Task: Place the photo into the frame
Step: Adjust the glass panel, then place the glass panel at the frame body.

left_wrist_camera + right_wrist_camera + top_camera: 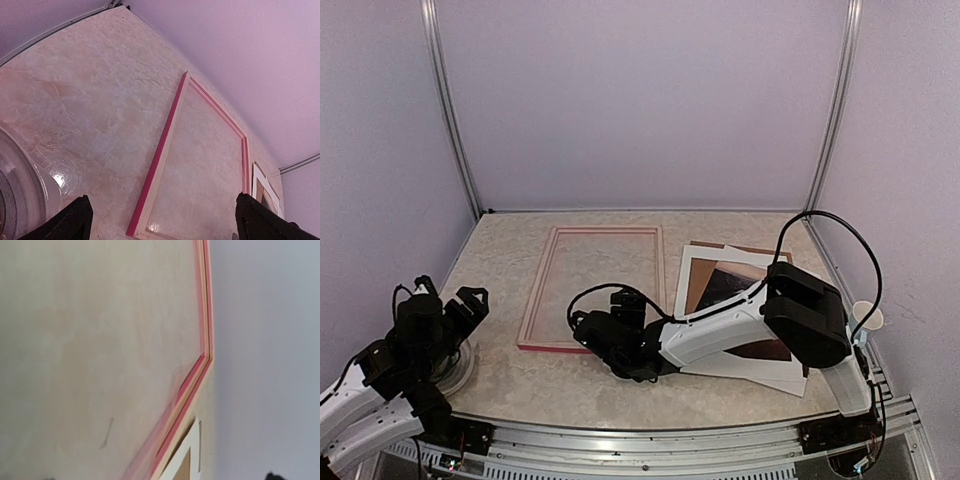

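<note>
**Now: photo lies beside an empty frame**

You have the frame (536, 290) lying flat, left of centre in the top view, with bare table (500, 380) showing through it, so it looks ready to receive a print. The photo (725, 283) lies just to its right, under a white mat (692, 270) (your right arm covers part of it). The right gripper (595, 335) sits low at the frame's lower-right corner, probably to steady it; its jaws are spread wide. The left gripper (448, 298) waits at lower left, spread wide and empty, out of the way.
</note>
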Motion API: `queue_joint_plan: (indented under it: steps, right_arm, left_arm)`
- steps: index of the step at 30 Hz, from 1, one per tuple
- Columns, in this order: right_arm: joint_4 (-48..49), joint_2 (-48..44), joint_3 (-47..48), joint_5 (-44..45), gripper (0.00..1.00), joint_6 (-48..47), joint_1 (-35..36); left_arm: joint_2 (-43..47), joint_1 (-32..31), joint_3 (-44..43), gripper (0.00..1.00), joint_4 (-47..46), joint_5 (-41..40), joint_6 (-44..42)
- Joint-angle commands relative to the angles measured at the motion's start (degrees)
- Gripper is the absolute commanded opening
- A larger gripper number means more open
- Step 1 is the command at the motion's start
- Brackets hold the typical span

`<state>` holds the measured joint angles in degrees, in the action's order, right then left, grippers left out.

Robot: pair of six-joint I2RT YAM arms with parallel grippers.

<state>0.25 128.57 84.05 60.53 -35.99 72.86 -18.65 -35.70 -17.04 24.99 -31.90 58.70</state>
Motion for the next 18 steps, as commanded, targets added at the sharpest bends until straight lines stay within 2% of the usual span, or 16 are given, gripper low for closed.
queue_joint_plan:
  steps: [1, 9, 14, 18]
  right_arm:
    - [-2.20, -1.20, 1.96, 0.35, 0.90, 3.66, -0.96]
    - [-4.84, 1.67, 6.15, 3.18, 0.80, 9.11, -1.05]
    - [-3.74, 0.53, 3.77, 2.56, 0.71, 9.72, -1.05]
    - [-0.45, -0.40, 0.56, 1.49, 0.63, 6.74, -1.05]
  left_arm:
    - [-0.52, 0.46, 0.51, 0.99, -1.30, 0.08, -0.66]
    - [-0.92, 0.46, 0.36, 0.99, -1.44, 0.41, -0.68]
    - [-0.93, 0.46, 0.25, 0.99, -1.73, 0.42, -0.75]
    - [-1.24, 0.46, 0.38, 0.99, -2.19, 0.67, -0.82]
